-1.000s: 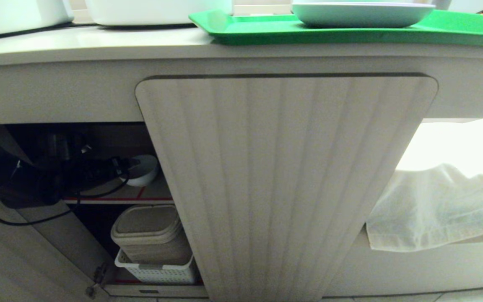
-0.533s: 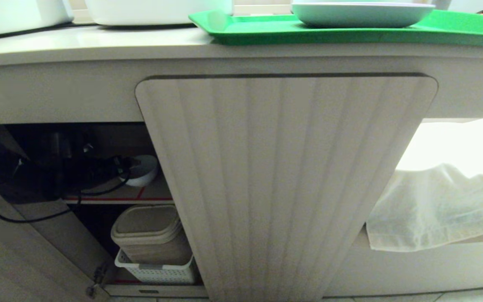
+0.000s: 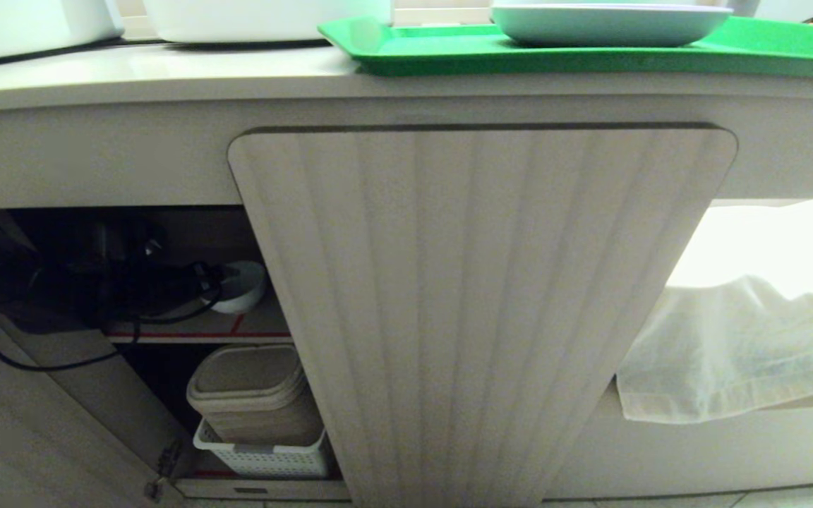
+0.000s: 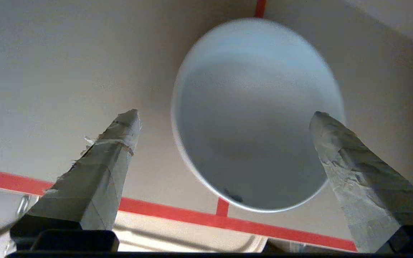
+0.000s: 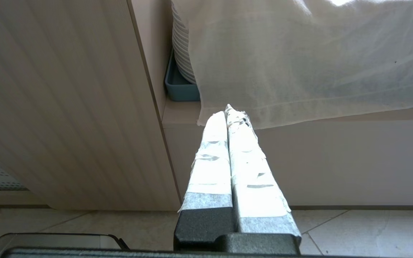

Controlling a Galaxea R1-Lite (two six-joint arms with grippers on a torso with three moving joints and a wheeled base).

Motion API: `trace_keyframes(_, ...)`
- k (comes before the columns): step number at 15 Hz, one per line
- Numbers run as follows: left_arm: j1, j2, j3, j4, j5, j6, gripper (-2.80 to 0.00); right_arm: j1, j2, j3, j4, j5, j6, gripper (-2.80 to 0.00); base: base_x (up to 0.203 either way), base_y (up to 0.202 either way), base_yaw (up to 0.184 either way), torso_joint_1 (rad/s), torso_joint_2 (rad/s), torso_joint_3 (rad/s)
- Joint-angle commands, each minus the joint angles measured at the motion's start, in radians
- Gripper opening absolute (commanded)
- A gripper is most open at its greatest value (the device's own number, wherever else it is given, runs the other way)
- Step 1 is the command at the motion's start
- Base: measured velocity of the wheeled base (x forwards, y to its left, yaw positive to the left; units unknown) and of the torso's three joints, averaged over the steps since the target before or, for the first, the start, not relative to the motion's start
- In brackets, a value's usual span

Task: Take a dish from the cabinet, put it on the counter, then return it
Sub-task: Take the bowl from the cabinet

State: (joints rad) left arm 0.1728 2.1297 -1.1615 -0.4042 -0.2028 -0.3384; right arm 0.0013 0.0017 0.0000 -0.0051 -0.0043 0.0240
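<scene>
Left wrist view: left gripper [image 4: 224, 118] spread wide over the dish [image 4: 256, 118], not touching it.
Dish sits on the cabinet [image 3: 480, 303] shelf [image 4: 48, 71] edged with red tape [image 4: 177, 214], left of the closed door; right gripper [image 5: 229, 113], fingers together, hangs near a white cloth [image 5: 299, 57].

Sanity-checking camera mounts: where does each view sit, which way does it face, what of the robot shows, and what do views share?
Head: above counter height, looking down at the cabinet front under the counter; left arm shows, reaching inside.
Left wrist: inside the cabinet, facing the bowl on the shelf; left gripper jaws open, astride it.
Right wrist: outside, facing the door and cloth; right gripper shut.
Shared: the bowl in head and left wrist; the cloth in head and right wrist.
</scene>
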Motion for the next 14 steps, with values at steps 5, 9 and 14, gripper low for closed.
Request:
trace_keyframes(5, 0.001, 0.053, -0.078, 0.016, 0.0, -0.002, 0.0, 0.0, 0.0, 0.0, 0.001, 0.0, 0.001, -2.8, 0.0, 0.0, 0.0, 0.0, 0.0, 0.0)
trace_keyframes(9, -0.001, 0.083, -0.131, 0.044, 0.0, -0.002, 0.0, 0.0, 0.0, 0.0, 0.0, 0.0, 0.001, -2.8, 0.0, 0.0, 0.0, 0.0, 0.0, 0.0)
trace_keyframes(14, -0.001, 0.099, -0.161, 0.073, 0.0, -0.002, 0.0, 0.0, 0.0, -0.002, 0.001, 0.0, 0.001, -2.8, 0.0, 0.0, 0.0, 0.0, 0.0, 0.0)
